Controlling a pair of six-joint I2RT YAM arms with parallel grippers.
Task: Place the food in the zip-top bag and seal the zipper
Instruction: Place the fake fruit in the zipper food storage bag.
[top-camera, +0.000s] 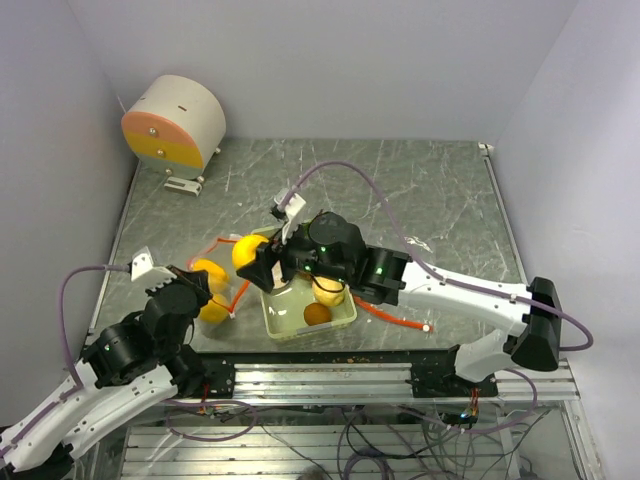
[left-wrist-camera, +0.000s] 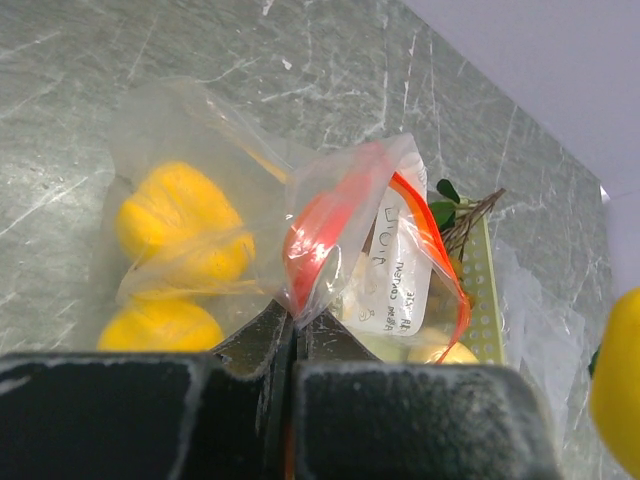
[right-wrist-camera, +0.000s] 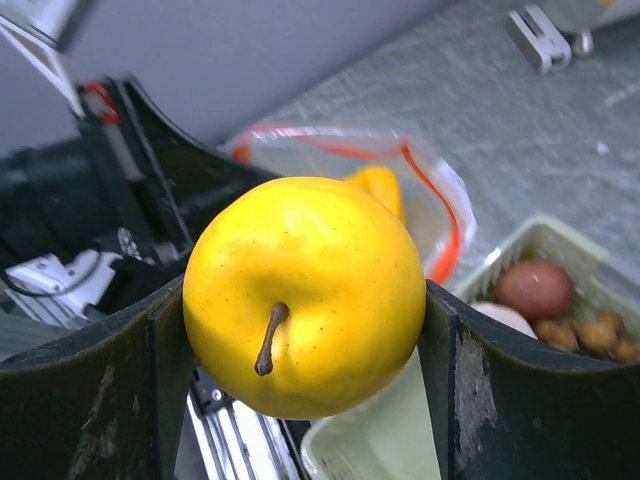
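Note:
The clear zip-top bag (left-wrist-camera: 200, 130) with a red zipper strip (left-wrist-camera: 318, 232) lies at the left of the table, with two yellow fruits (left-wrist-camera: 178, 215) inside it. My left gripper (left-wrist-camera: 290, 318) is shut on the bag's mouth edge (top-camera: 222, 300). My right gripper (right-wrist-camera: 303, 300) is shut on a yellow round fruit (right-wrist-camera: 330, 260) with a brown stem, held above the bag's mouth (top-camera: 248, 250). The pale green tray (top-camera: 345, 318) holds a reddish apple (right-wrist-camera: 533, 288), a pale pear (right-wrist-camera: 505, 315), brown berries (right-wrist-camera: 590, 335) and another yellow fruit (top-camera: 328, 291).
A round white drum with an orange face (top-camera: 175, 120) stands at the back left. A red strip (top-camera: 392, 315) lies on the table right of the tray. The metal rail (top-camera: 340, 380) runs along the near edge. Grey walls close in the sides.

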